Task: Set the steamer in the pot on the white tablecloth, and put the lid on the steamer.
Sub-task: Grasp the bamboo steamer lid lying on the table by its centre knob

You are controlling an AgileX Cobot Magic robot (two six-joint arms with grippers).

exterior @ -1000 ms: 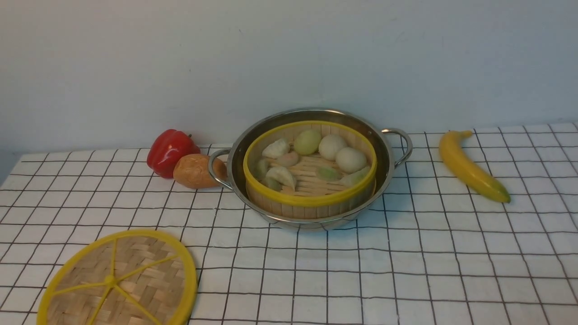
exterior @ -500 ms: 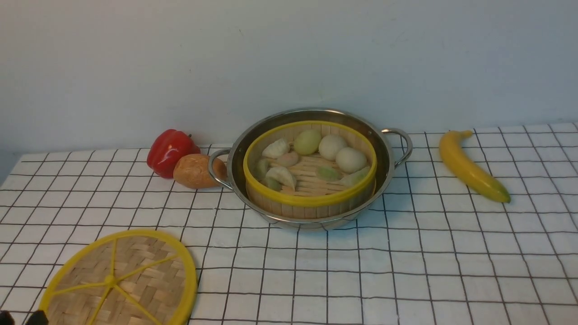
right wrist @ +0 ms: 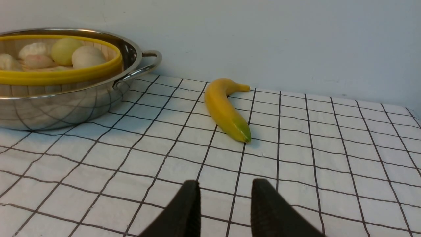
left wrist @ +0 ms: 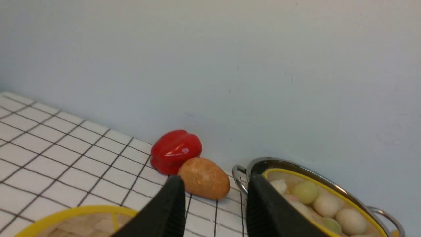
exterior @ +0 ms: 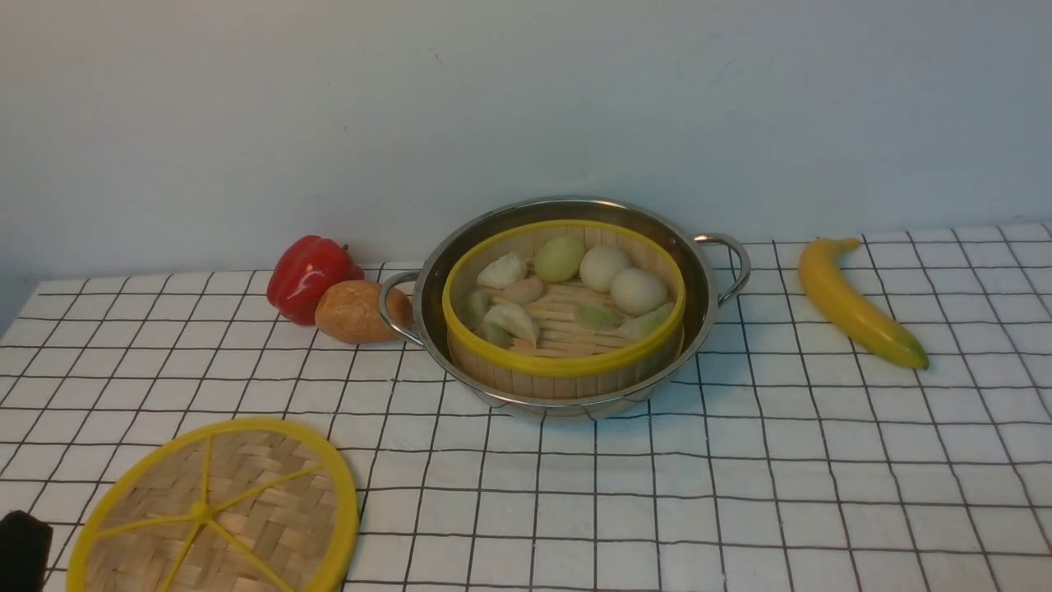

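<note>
A plain pale blue-grey wall (exterior: 526, 99) stands behind, apparently lit evenly.

Front view's bottom edge cuts off the lid (exterior: 214, 510) and the left claw (exterior: 23, 549).

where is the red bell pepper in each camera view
Front view: glossy red bell pepper at back left, beside the brown potato.
Left wrist view: same pepper, beside the potato near the wall.
Right wrist view: not in it.
Shared landmark: the shiny stainless-steel pot, in all three.
</note>
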